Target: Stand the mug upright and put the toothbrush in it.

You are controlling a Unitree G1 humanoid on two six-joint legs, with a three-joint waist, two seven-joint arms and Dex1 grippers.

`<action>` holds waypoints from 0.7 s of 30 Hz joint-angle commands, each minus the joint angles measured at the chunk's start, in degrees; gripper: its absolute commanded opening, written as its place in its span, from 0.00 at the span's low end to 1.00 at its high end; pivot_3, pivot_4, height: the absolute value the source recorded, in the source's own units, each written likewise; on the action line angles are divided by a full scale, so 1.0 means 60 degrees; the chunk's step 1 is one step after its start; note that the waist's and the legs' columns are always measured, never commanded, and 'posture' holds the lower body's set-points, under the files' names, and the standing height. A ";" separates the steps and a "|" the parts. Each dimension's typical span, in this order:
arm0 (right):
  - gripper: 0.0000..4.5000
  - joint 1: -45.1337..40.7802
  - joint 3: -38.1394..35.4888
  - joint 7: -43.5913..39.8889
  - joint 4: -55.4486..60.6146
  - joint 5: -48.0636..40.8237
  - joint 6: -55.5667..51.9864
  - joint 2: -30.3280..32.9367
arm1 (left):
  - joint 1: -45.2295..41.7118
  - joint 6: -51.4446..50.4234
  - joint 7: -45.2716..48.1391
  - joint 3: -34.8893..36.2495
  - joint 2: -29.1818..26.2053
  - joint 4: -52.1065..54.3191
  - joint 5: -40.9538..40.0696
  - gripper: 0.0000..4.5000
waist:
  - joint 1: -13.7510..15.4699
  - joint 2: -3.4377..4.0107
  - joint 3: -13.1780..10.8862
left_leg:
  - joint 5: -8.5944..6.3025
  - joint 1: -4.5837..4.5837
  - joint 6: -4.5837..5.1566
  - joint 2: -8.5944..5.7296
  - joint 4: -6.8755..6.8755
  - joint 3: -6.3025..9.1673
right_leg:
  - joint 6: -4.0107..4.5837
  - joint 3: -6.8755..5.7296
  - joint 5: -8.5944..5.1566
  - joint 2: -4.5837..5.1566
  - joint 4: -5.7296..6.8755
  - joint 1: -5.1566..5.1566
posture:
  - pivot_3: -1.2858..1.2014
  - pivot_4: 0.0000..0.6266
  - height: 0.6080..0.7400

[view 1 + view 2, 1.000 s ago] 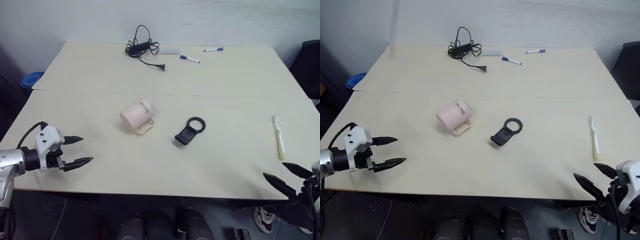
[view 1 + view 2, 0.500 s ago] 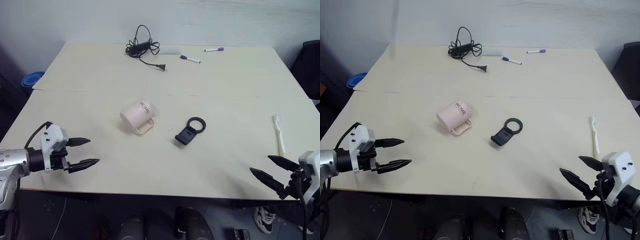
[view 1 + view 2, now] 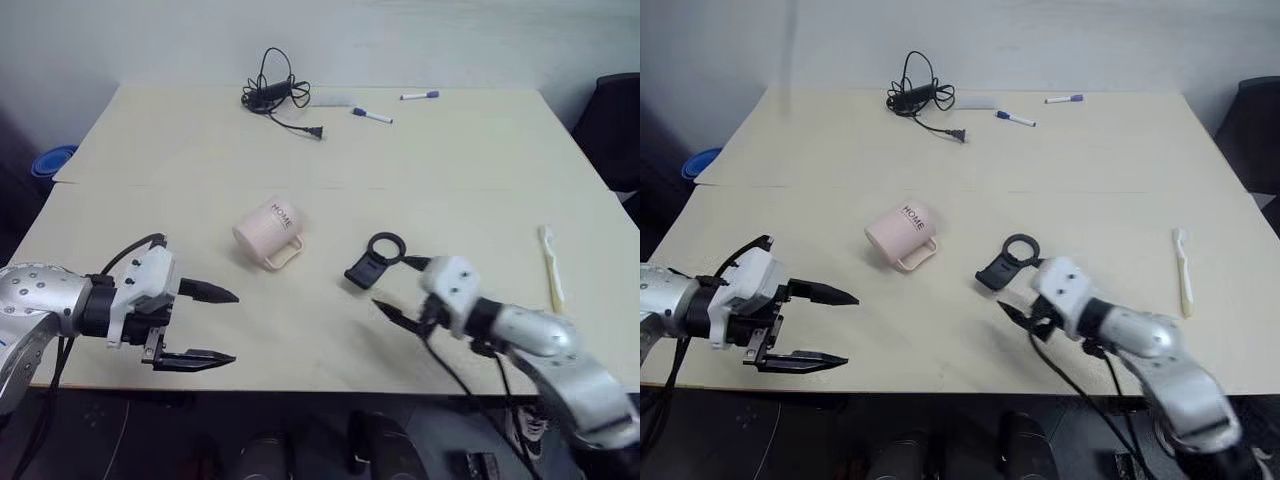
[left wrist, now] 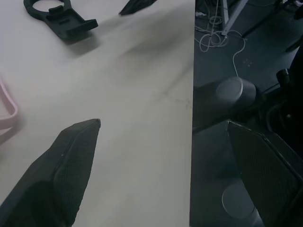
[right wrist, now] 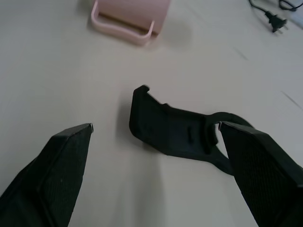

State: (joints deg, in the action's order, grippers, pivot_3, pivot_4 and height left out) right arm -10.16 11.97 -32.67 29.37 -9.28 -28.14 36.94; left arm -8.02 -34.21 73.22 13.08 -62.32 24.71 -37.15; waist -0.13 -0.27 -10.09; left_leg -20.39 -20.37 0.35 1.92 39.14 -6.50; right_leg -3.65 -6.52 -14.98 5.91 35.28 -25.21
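From the head camera we see the table (image 3: 450, 150) with the mug (image 3: 264, 230) lying on its side about midway between the left and right edges, handle toward the near edge and opening turned away from us. The toothbrush (image 3: 550, 270) lies flat close to the right edge, well apart from the mug. A black ring-shaped holder (image 3: 374, 260) rests between them, nearer the mug. By the far edge sit a coiled black cable (image 3: 272, 92) and two marker pens (image 3: 371, 117).

Our left gripper (image 3: 208, 326) hangs at the near edge toward the near-left corner, fingers spread wide and holding nothing. Our right gripper (image 3: 400, 288) sits over the near middle of the table, just beside the black holder, its fingers parted and empty.

From the left wrist we look between two splayed fingers (image 4: 61, 165) across bare tabletop to the black holder, with the table's edge and the floor beyond.

From the right wrist the black holder lies between the parted fingers (image 5: 57, 165), and the mug's handle and pink side show beyond it.
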 commanded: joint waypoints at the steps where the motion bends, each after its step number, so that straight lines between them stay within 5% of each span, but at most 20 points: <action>1: 0.99 -0.0446 0.0633 0.0473 -0.0692 0.0931 0.0589 -0.0580 | -0.0388 0.0147 0.0131 -0.0108 -0.0171 -0.0078 0.0039 1.00 | -0.0009 -0.0008 -0.0003 | 0.0001 -0.0004 0.0000 0.0001 0.0002 -0.0004 | 0.0000 0.0002 0.0000 -0.0002 0.0014 -0.0006 | 0.52 0.24 1.00; 5: 0.86 -0.0928 0.0873 0.0990 -0.1957 0.1634 0.1026 -0.1313 | -0.0879 0.0181 0.0014 -0.0361 -0.0037 -0.0243 0.0106 1.00 | -0.0023 -0.0022 -0.0007 | 0.0006 -0.0004 0.0008 0.0002 0.0013 -0.0042 | -0.0003 0.0018 0.0002 -0.0003 0.0034 -0.0030 | 0.52 0.24 1.00; 10: 0.50 -0.1325 0.0911 0.1479 -0.3074 0.2428 0.1632 -0.1773 | -0.1191 0.0202 -0.0176 -0.0539 0.0136 -0.0293 0.0166 1.00 | -0.0036 -0.0022 -0.0007 | 0.0009 0.0001 0.0009 0.0032 0.0014 -0.0052 | -0.0004 0.0052 0.0003 -0.0009 0.0049 -0.0038 | 0.52 0.24 1.00; 18: 0.10 -0.1014 0.0582 0.1233 -0.2977 0.2430 0.2064 -0.1893 | -0.1589 0.0310 -0.0332 -0.0811 0.0387 -0.0576 0.0293 1.00 | -0.0038 -0.0064 0.0018 | 0.0007 0.0006 0.0005 0.0058 0.0013 -0.0060 | -0.0004 0.0065 0.0002 -0.0031 0.0056 -0.0036 | 0.52 0.24 1.00; 21: 0.03 -0.0838 0.0390 0.1181 -0.2617 0.2499 0.1977 -0.1865 | -0.1858 0.0334 -0.0372 -0.1048 0.0580 -0.0688 0.0356 1.00 | -0.0033 -0.0089 0.0033 | 0.0008 0.0016 0.0002 0.0063 0.0013 -0.0063 | -0.0002 0.0069 0.0002 -0.0034 0.0057 -0.0030 | 0.52 0.24 1.00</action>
State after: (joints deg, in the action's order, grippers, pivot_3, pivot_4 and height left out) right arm -17.25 13.45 -24.43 13.49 6.11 -14.92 26.14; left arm -17.89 -33.04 71.16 7.16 -59.13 20.95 -35.44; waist -0.32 -0.80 -9.89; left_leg -20.34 -20.27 0.35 2.32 39.22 -6.88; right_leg -3.66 -6.08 -14.98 5.69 35.63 -25.38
